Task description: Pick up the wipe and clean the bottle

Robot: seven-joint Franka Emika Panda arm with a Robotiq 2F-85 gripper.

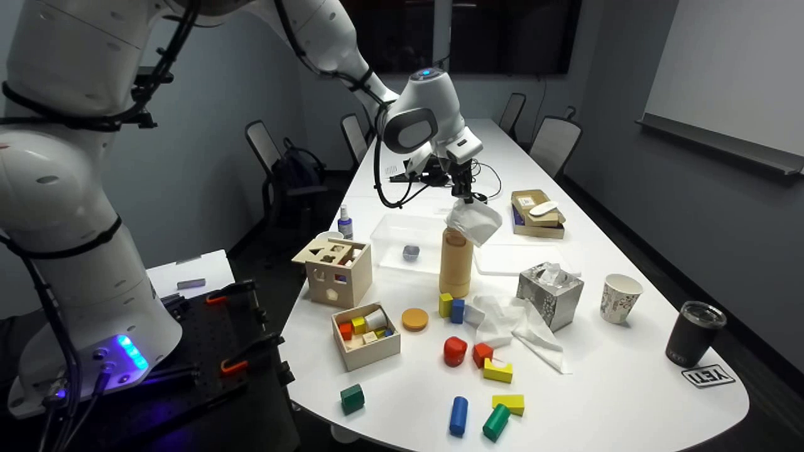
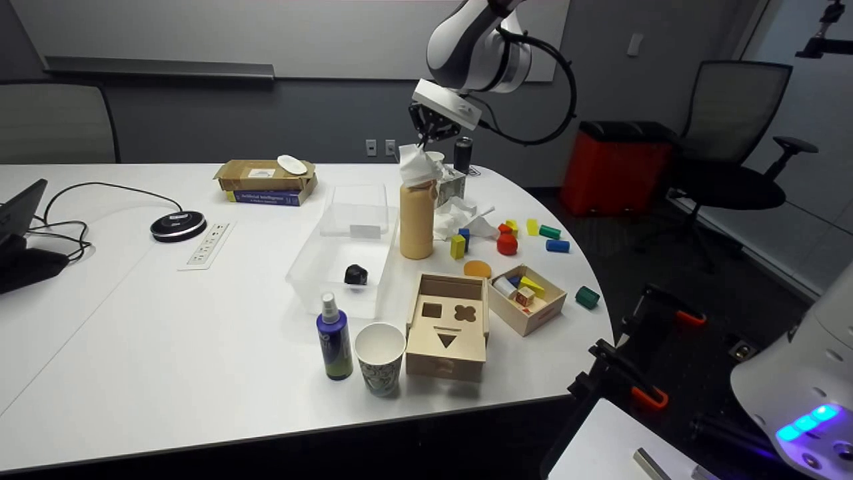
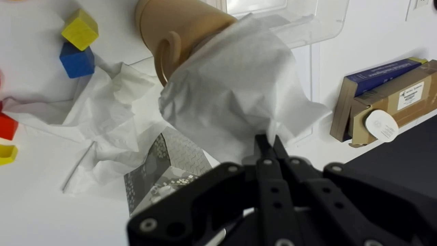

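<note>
A tan bottle (image 1: 455,267) with a loop on its cap stands upright on the white table; it also shows in an exterior view (image 2: 416,223) and in the wrist view (image 3: 181,24). My gripper (image 3: 271,140) is shut on a corner of a white wipe (image 3: 235,89). The gripper is above the bottle in both exterior views (image 1: 466,198) (image 2: 423,141). The wipe hangs from the fingertips (image 1: 475,220) (image 2: 418,165) and drapes over the bottle's top, hiding most of the cap. I cannot tell how firmly it touches the bottle.
Crumpled wipes (image 1: 515,323) lie beside a tissue box (image 1: 549,295). A clear bin (image 2: 346,267) stands close to the bottle. A yellow block (image 1: 445,305) and a blue block (image 1: 458,311) sit by its base. A wooden shape box (image 1: 339,273) and a small block tray (image 1: 367,356) are nearby.
</note>
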